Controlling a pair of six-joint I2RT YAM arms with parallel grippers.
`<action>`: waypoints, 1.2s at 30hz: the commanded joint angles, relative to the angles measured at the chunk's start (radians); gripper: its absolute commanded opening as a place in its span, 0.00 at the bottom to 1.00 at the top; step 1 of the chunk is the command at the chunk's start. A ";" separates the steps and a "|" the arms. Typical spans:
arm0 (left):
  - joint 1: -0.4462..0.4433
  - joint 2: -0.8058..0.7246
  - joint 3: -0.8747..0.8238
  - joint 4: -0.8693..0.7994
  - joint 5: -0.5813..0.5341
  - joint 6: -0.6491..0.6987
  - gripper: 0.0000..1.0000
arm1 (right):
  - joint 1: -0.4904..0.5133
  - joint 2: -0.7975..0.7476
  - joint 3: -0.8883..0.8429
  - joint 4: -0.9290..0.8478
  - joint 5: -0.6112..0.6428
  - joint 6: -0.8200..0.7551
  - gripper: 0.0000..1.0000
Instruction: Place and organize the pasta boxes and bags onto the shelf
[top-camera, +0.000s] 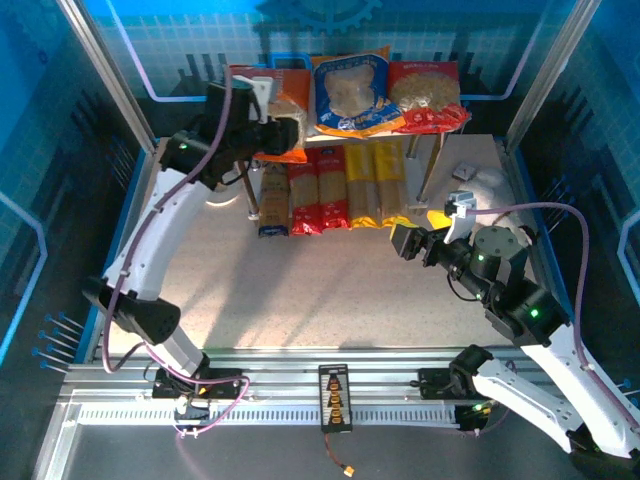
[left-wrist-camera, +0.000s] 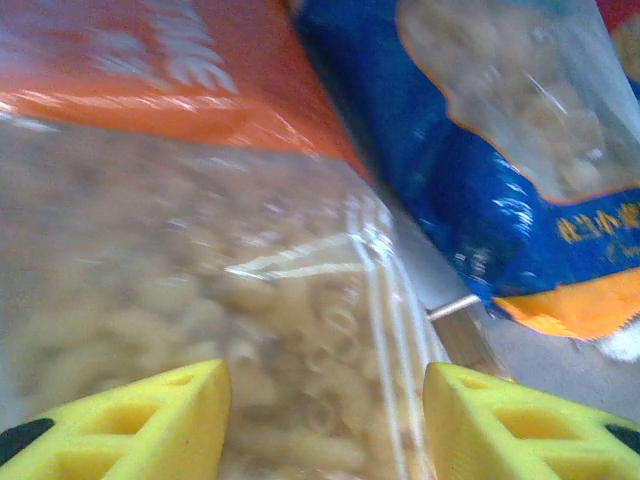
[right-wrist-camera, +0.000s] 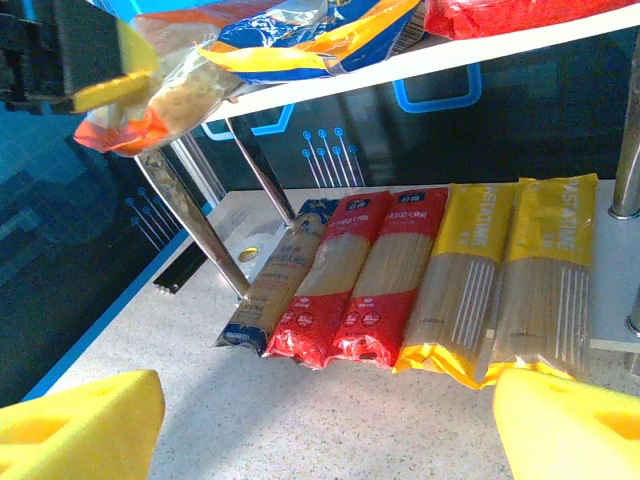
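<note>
The task looks nearly finished. 5 spaghetti packs (right-wrist-camera: 420, 280) lie side by side on the lower board of the shelf (right-wrist-camera: 450, 55): 1 blue-and-tan, 2 red, 2 yellow, with pale strands in their windows. The blue bag (top-camera: 350, 95) and red bag (top-camera: 428, 95) rest on the upper board. The orange bag (left-wrist-camera: 200, 300), full of short curled pasta, overhangs that board's left end. The left hand (left-wrist-camera: 325, 375) straddles it; I cannot tell whether it pinches. The right hand (right-wrist-camera: 325, 390) gapes wide over the bench (top-camera: 330, 290).
</note>
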 joint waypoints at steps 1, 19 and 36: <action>0.054 -0.103 -0.027 0.059 -0.056 -0.019 0.55 | -0.001 -0.013 0.011 -0.005 0.000 0.005 0.86; 0.093 0.193 0.289 0.029 -0.116 0.032 0.35 | 0.001 -0.010 0.021 -0.023 0.011 -0.003 0.83; 0.097 0.221 0.308 -0.008 -0.083 0.005 0.49 | 0.001 -0.028 0.022 -0.046 0.026 0.006 0.85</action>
